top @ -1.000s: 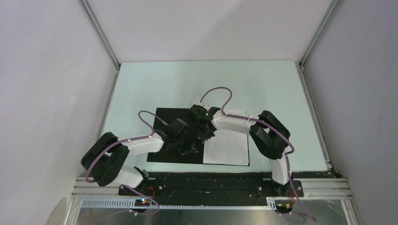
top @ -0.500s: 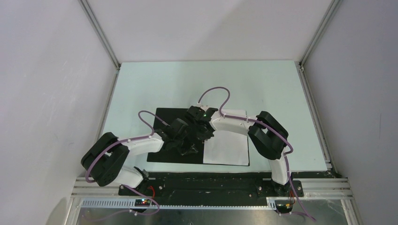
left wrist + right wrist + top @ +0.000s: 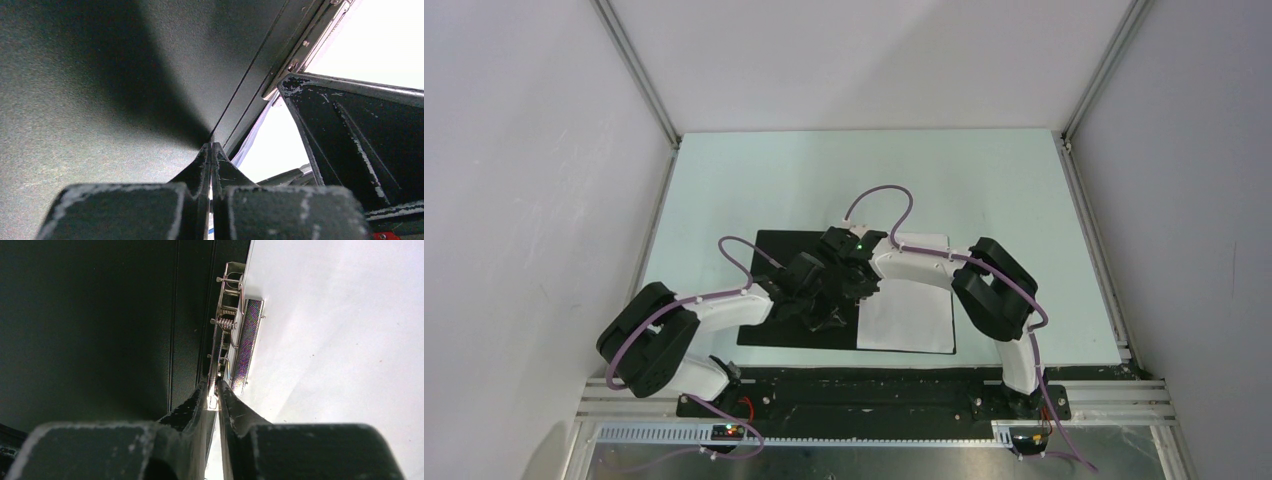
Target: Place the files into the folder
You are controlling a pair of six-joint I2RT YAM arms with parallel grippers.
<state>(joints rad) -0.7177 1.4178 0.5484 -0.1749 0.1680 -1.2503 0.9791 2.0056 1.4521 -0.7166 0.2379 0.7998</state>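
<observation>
left gripper (image 3: 211,145) pinched together, tips pressing black inside of folder (image 3: 776,250), lower centre of frame. right gripper (image 3: 216,386) at metal spine clip (image 3: 227,305), fingers a sliver apart; gripping lever or not, couldn't tell. files (image 3: 912,318) lay on folder's right half, clip pad on their edge. step looked like clamping sheets; next likely called for letting clip go, then closing cover.

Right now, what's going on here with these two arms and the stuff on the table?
An open flat folder with a black inside lies on the table, and plain white sheets of paper already rest on its right half. Both arms meet at the spine. The left gripper is shut, its tips down on the black inside beside the spine. The right gripper has its tips barely apart at the metal spine clip; whether it grips the clip is unclear.
</observation>
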